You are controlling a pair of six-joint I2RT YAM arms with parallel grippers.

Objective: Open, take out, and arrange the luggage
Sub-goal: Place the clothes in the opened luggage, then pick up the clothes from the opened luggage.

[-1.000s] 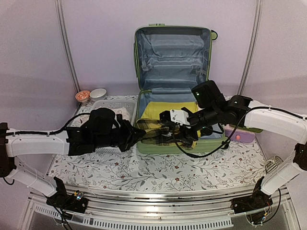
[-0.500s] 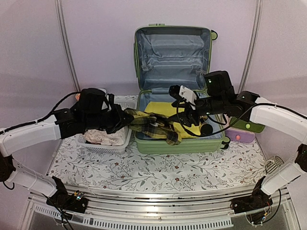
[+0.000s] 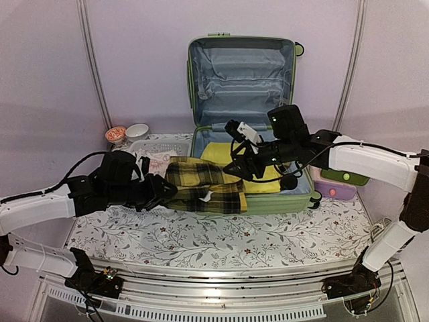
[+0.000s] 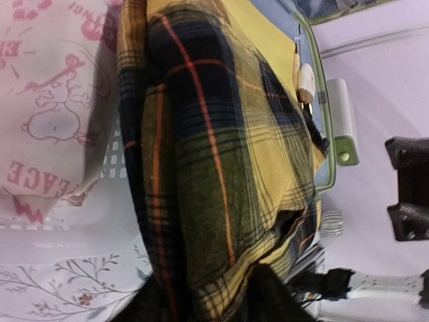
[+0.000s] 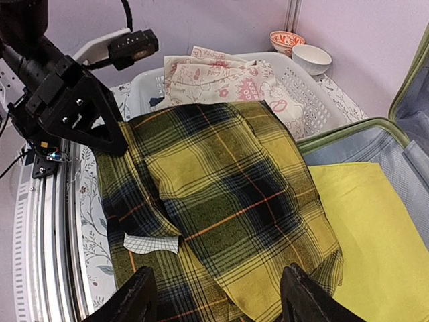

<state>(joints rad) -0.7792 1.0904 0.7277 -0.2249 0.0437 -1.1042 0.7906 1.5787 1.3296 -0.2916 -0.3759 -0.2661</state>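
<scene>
Low at the table's left, the left gripper [image 3: 163, 192] opens beside one plaid shirt [image 3: 204, 184]. It is draped over the front rim of the luggage [image 3: 241, 74], which lies open mid-table. The right gripper [image 3: 236, 163] hangs above, fingers apart. Around them are one yellow cloth [image 3: 224, 153], one basket [image 3: 144, 146] and two bowls [image 3: 137, 131].

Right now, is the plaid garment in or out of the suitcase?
Partly out: the plaid garment drapes over the suitcase rim, one end toward the white basket.
</scene>
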